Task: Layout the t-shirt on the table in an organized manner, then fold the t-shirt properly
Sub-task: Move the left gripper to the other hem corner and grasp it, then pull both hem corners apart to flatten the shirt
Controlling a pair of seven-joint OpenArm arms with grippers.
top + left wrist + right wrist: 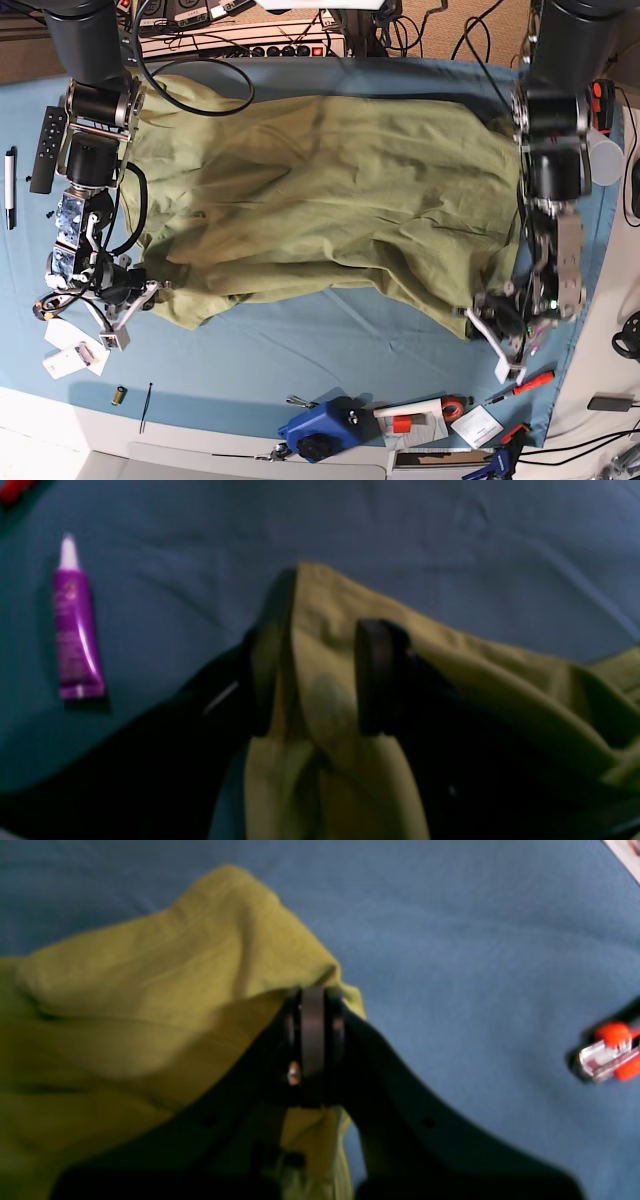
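Note:
The olive-green t-shirt (320, 190) lies spread and wrinkled across the light-blue table (300, 340). My right gripper (312, 1035) is shut on a shirt corner (125, 1005), at the base view's lower left (135, 300). My left gripper (325, 665) has its jaws apart, with shirt fabric (475, 670) bunched between them and beneath the fingers. It sits at the shirt's lower right corner in the base view (490, 325). The neck tag is hidden.
A purple tube (77, 630) lies on the cloth near the left gripper. A red and clear tool (607, 1052) lies near the right gripper. A remote (46, 148), a pen (10, 188), paper cards (70, 350), and a blue tool (320, 430) line the table edges.

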